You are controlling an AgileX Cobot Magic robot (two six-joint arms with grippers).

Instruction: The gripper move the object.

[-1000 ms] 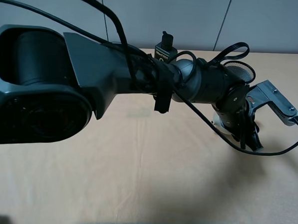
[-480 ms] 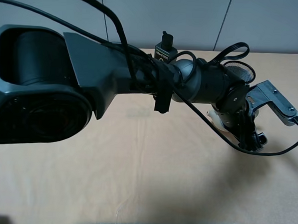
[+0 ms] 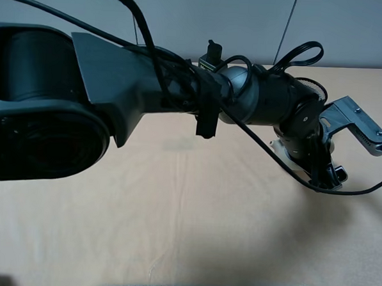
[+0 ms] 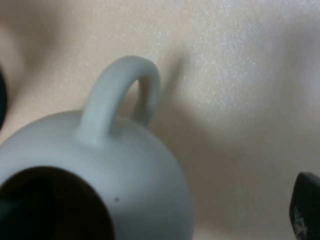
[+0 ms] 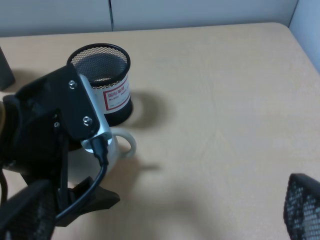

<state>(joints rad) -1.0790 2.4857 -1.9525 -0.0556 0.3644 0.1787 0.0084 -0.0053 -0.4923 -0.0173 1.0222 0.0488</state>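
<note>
The teapot (image 4: 135, 170) is just beside the mesh cup (image 5: 102, 80), under the left gripper (image 3: 325, 179). Its jaws seem spread, with one fingertip (image 4: 306, 205) clear of the pot. The right gripper (image 5: 160, 215) gapes wide, empty.

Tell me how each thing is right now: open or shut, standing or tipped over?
Teapot: lid off, opening facing up.
Mesh cup: upright, looks empty.
Bottle: upright, mostly hidden.
Left pincer: at the teapot; its jaws are wide open.
Right pincer: wide open, holding nothing.
</note>
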